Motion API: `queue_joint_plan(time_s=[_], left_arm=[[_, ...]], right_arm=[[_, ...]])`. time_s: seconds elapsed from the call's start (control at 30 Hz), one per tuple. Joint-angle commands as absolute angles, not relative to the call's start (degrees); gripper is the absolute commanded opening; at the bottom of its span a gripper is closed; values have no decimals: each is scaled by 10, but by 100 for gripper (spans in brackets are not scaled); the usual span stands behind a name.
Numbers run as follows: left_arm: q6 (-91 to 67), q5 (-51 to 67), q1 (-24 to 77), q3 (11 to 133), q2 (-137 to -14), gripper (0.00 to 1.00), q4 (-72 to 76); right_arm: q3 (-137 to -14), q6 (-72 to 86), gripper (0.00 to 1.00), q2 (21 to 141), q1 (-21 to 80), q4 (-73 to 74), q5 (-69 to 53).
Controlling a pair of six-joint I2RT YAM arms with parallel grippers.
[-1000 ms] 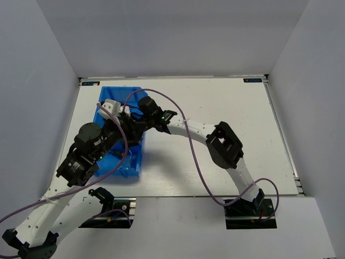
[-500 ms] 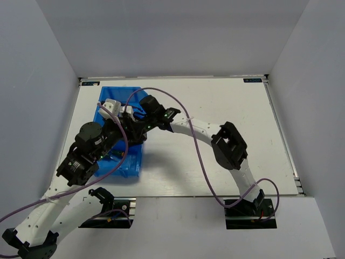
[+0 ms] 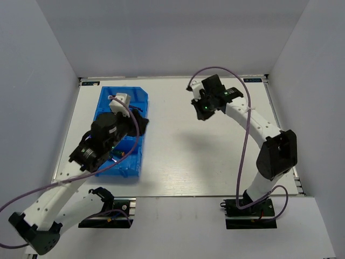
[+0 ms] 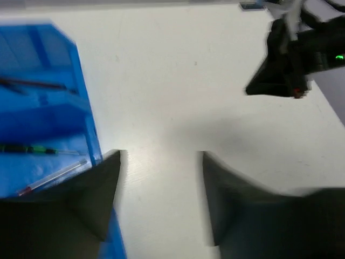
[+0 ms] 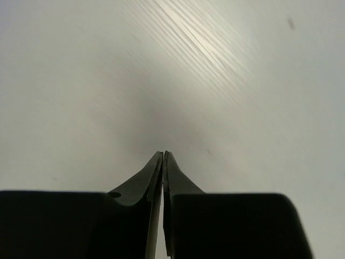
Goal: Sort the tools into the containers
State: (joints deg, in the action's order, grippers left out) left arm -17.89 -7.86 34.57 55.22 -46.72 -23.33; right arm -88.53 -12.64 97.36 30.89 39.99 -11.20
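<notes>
Scene, largest first.

White flat table (image 3: pixel 178 151): carries everything; arm bases sit at its near edge.

Rectangular translucent blue plastic bin (image 3: pixel 132 97): open-topped, at the table's left side, long axis running near to far. Internal dividers show in the left wrist view.

Left arm (image 3: pixel 102 132): reaches over the bin. Left gripper (image 4: pixel 161 199) hangs above the bin's right wall and the bare table beside it, fingers (image 4: pixel 97 199) apart, nothing between them.

Right arm (image 3: pixel 253 121): stretched to the far right part of the table, well apart from the bin. Right gripper (image 5: pixel 163 155) points down at bare table, fingertips pressed together, nothing pinched.

Tools, all inside the bin:
- slim dark tool (image 4: pixel 32 83), lying in a farther compartment; type not resolvable.
- slim green-handled screwdriver (image 4: pixel 32 149), lying flat in a nearer compartment.
- thin pale rod-like tool with a reddish tip (image 4: pixel 54 175), just nearer than the green one, angled. View blurred.
</notes>
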Motion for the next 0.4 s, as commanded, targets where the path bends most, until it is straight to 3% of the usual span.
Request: queue_joint_plan(time_s=[0.0, 0.1, 0.13, 0.2, 0.27, 0.33, 0.37], left_arm=[[-191, -84, 342, 555, -529, 81, -265], [-191, -70, 342, 570, -578, 100, -253], [-191, -65, 342, 579, -589, 100, -248], [-174, -57, 342, 596, -613, 100, -241], [-167, -51, 342, 613, -627, 100, -233], [-154, -51, 342, 626, -644, 100, -233], [-154, -51, 342, 634, -644, 100, -233]], right_arm=[[-875, -156, 9, 964, 288, 544, 70], [-832, -138, 16, 921, 269, 535, 120], [-815, -139, 23, 889, 266, 522, 117], [-769, -141, 47, 856, 264, 489, 120], [-741, -146, 52, 815, 264, 481, 126], [-715, -146, 65, 783, 258, 456, 140], [-702, -149, 67, 775, 254, 449, 130]])
